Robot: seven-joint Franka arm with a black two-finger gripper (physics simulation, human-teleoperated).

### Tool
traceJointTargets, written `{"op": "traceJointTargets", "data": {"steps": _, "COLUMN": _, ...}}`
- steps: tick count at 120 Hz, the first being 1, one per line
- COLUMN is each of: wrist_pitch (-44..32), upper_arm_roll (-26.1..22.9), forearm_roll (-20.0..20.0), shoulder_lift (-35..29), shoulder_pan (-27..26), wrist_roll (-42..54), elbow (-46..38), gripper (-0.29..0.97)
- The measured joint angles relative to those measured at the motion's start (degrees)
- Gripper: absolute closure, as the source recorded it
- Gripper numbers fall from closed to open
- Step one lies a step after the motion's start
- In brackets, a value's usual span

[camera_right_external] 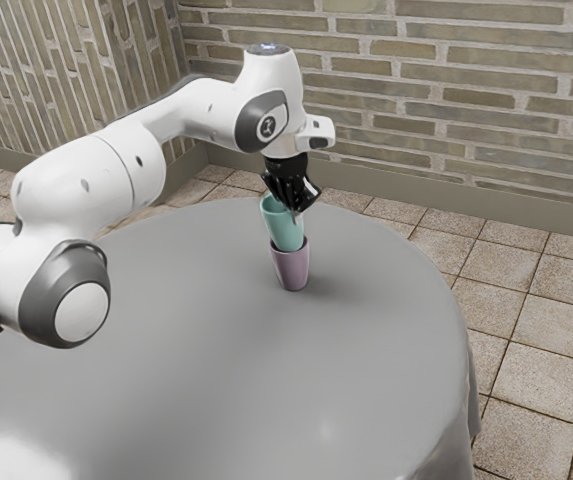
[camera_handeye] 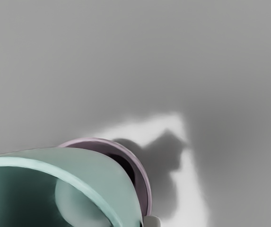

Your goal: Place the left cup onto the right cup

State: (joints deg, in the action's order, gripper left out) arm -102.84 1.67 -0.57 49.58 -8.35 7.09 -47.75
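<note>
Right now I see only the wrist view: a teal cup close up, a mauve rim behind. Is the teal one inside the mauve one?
Observer: Yes; from the side, the teal cup sits nested in the mauve cup, its upper part standing out above.
Reviewer: And the hand?
Observer: The hand is at the teal cup's rim, from above.
Reviewer: Where on the table?
Observer: The mauve cup stands on the round grey table, toward its far side.

soft, even light; a dark shadow and pale glare on the table (camera_handeye: 126,56).
</note>
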Motion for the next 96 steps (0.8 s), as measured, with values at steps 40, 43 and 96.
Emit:
{"op": "traceJointTargets", "data": {"steps": 40, "wrist_pitch": -0.24, "upper_arm_roll": -0.16, "forearm_roll": 0.34, "shoulder_lift": 0.39, "shoulder_pan": -0.08, "wrist_roll": 0.01, "elbow": -0.26, "gripper": 0.27}}
{"op": "traceJointTargets", "data": {"steps": 43, "wrist_pitch": -0.25, "upper_arm_roll": -0.13, "forearm_roll": 0.35, "shoulder_lift": 0.36, "shoulder_pan": -0.09, "wrist_roll": 0.01, "elbow": -0.26, "gripper": 0.24}}
{"op": "traceJointTargets", "data": {"steps": 96, "wrist_pitch": 0.30, "upper_arm_roll": -0.29, "forearm_roll": 0.76, "shoulder_lift": -4.18, "shoulder_pan": -0.11, "wrist_roll": 0.09, "elbow": -3.85, "gripper": 0.03}}
